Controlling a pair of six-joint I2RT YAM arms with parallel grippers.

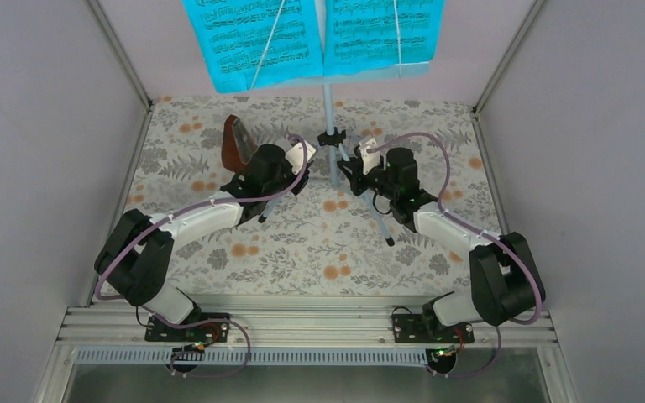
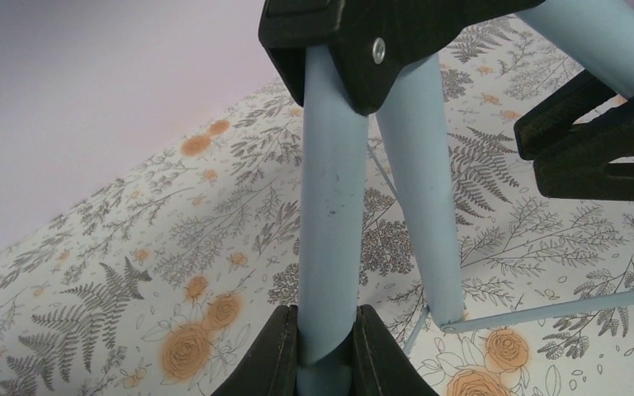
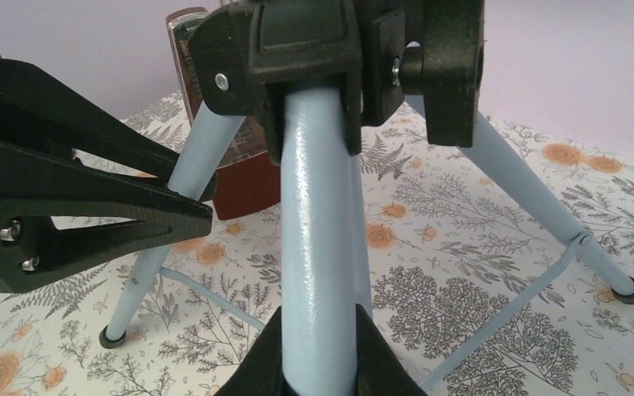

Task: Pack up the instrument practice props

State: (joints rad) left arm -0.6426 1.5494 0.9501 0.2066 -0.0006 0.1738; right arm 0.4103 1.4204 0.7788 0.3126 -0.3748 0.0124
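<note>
Music stand [image 1: 329,109] is standing upright at the back of the table [image 1: 302,243], with the teal sheet [image 1: 260,38] resting on its desk. I am holding the left gripper [image 2: 324,340] clamped on one tripod leg and the right gripper [image 3: 318,346] clamped on another. Uneven pulling is risking a tipped stand, a shed sheet, or a strike on the metronome [image 1: 235,143] nearby.
</note>
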